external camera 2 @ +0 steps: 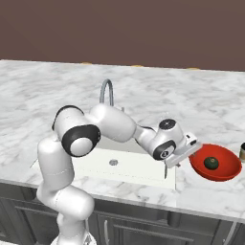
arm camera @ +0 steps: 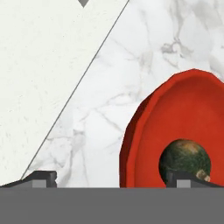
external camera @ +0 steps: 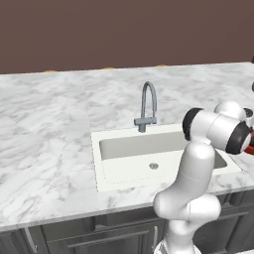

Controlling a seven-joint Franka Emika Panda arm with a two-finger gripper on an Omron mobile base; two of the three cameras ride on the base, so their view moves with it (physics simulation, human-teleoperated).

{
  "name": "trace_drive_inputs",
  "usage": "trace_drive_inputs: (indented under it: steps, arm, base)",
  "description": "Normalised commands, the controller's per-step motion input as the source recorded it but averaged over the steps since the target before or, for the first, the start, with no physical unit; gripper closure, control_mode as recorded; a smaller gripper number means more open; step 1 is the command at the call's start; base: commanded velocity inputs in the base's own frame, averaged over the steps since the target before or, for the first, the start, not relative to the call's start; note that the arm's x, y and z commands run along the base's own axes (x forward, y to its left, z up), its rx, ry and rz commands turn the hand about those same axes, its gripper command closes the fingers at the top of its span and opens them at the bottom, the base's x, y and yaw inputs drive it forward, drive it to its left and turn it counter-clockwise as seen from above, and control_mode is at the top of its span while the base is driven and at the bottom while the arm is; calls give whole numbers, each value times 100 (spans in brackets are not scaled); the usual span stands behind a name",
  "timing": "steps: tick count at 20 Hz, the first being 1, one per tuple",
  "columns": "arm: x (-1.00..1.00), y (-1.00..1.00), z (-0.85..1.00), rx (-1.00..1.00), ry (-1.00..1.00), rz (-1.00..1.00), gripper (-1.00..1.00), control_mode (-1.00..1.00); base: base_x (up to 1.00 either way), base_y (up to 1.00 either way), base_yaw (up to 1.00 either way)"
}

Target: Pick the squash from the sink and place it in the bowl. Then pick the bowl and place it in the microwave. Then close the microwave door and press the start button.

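Note:
The dark green squash (external camera 2: 211, 163) (arm camera: 184, 158) lies inside the red bowl (external camera 2: 225, 173) (arm camera: 183, 109), which stands on the marble counter right of the sink (external camera 2: 122, 168) (external camera: 144, 149). My gripper (external camera 2: 179, 161) (arm camera: 113, 178) is open and hangs low over the bowl's left rim. In the hand view one fingertip (arm camera: 40, 177) is over the marble outside the bowl, and the other fingertip (arm camera: 189, 178) sits just in front of the squash. Nothing is held. A sliver of the bowl (external camera: 249, 147) peeks out behind the arm in the left base view. The microwave is out of view.
The curved grey faucet (external camera: 148, 106) (external camera 2: 107, 93) stands behind the basin, whose drain (external camera: 154, 165) shows. A small dark object (external camera 2: 242, 152) stands at the right edge beside the bowl. Dark cabinet fronts (external camera: 99, 238) run below the counter.

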Motion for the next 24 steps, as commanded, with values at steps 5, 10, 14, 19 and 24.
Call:
trace_drive_inputs:
  steps: [5,10,14,19,24]
  arm:
    - [11,-30,-13,0,4,0,-100,-100]
    - [21,-20,-23,0,6,0,-100,-100]
    - [14,-17,-29,0,5,0,-100,-100]
    - [5,-18,-30,0,3,0,-100,-100]
    - [0,-15,-16,0,1,0,100,-100]
  base:
    - [0,0,0]
    - [0,0,0]
    - [0,0,0]
    - [0,0,0]
    - [0,0,0]
